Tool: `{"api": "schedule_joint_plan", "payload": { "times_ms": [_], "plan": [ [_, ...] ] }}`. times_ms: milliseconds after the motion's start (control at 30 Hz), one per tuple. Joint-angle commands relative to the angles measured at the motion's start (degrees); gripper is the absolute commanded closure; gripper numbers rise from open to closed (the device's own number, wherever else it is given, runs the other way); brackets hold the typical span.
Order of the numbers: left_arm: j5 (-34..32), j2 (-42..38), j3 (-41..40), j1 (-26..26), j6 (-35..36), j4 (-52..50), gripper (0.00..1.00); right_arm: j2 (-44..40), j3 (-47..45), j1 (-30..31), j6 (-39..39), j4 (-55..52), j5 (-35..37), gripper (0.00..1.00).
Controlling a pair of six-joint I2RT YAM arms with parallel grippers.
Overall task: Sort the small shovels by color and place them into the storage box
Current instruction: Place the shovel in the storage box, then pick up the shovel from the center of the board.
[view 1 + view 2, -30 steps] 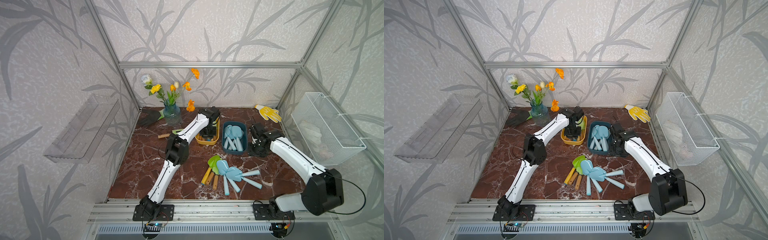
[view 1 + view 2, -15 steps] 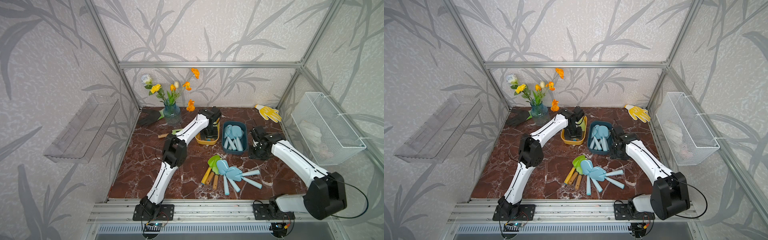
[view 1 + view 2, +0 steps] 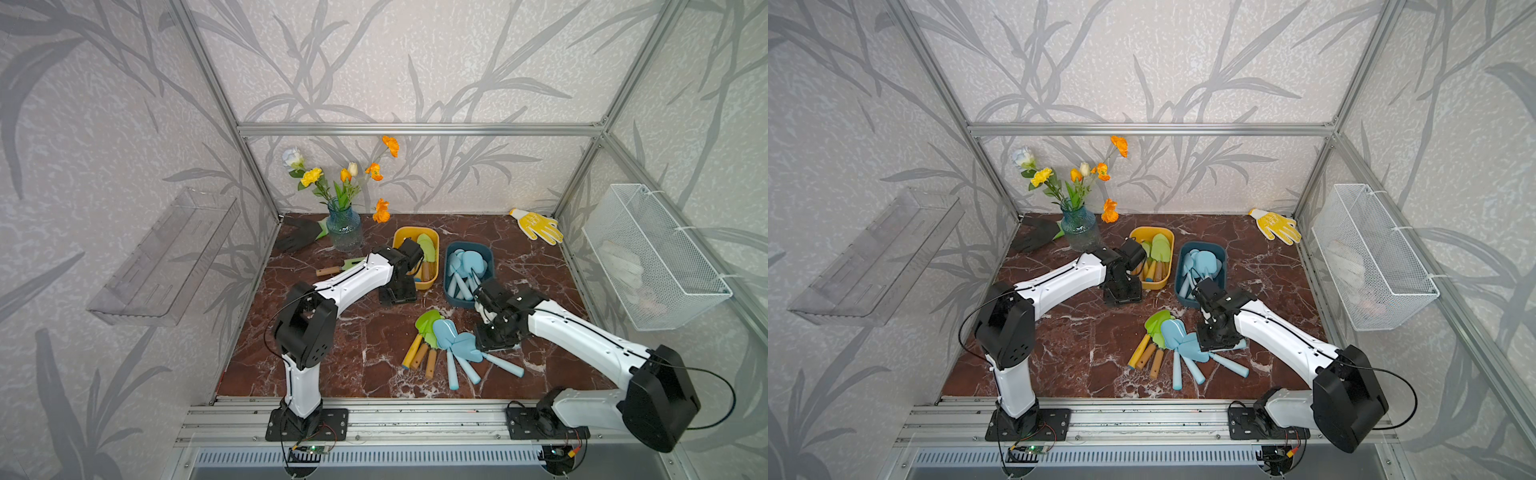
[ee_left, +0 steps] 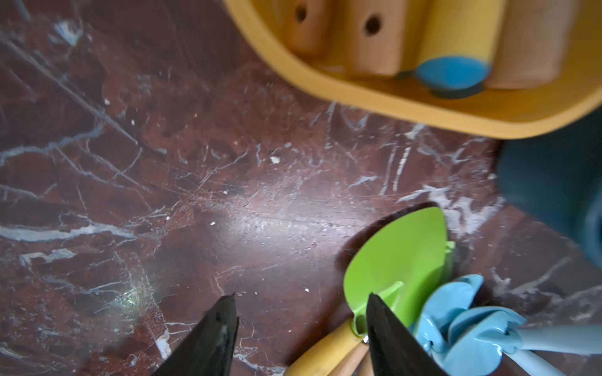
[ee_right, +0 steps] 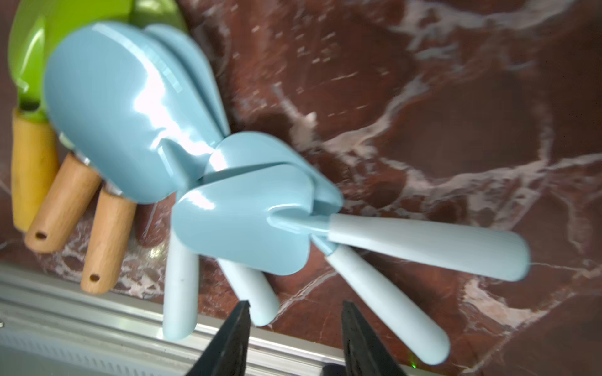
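Observation:
A pile of small shovels lies mid-table: green-bladed ones with yellow and wooden handles, and light blue ones. More green shovels lie in the yellow storage box. More blue shovels fill the dark blue box. My left gripper hangs just in front of the yellow box; in its wrist view it is open and empty, beside a green shovel. My right gripper hovers over the pile's blue shovels, open, holding nothing.
A blue vase of flowers, a black glove and a green fork with a wooden handle sit at the back left. A yellow glove lies back right. A wire basket hangs on the right wall.
My left gripper has opened and drawn back from inside the yellow box to its near side. My right gripper has moved from beside the blue box to the pile.

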Motion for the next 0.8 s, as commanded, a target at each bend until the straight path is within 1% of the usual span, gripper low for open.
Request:
{"api": "schedule_joint_plan", "payload": {
  "times_ms": [0,100,267,400,500,567,700,767],
  "plan": [
    [-1.1,-1.3,0.1,0.2,-1.4,2.0,0.36,-0.1,-1.6,4.8,1.8,0.5,-3.1,0.52],
    [-1.3,-1.5,0.9,0.3,-1.1,1.6,0.36,1.4,-2.8,7.5,3.3,2.2,-2.9,0.52],
    [-1.2,-1.9,1.0,0.3,-0.9,1.1,0.36,4.0,-5.3,10.2,5.0,5.7,-3.8,0.53],
    [-1.2,-2.8,-0.4,0.3,-0.9,1.0,0.36,6.9,-7.4,12.7,5.9,8.3,-2.6,0.54],
    [-1.5,-3.8,-1.7,0.3,-1.2,1.2,0.36,9.3,-8.4,13.4,6.1,10.4,-1.1,0.55],
    [-1.6,-4.4,-2.2,0.2,-1.3,1.1,0.36,10.5,-8.8,13.4,6.0,11.8,-0.8,0.60],
    [-1.8,-4.9,-2.5,0.2,-1.5,0.8,0.36,11.2,-8.4,13.4,5.7,13.3,-0.7,0.79],
    [-2.0,-5.3,-2.8,0.2,-1.6,0.7,0.36,10.5,-8.0,13.4,4.9,13.4,-1.2,0.85]
  ]
}}
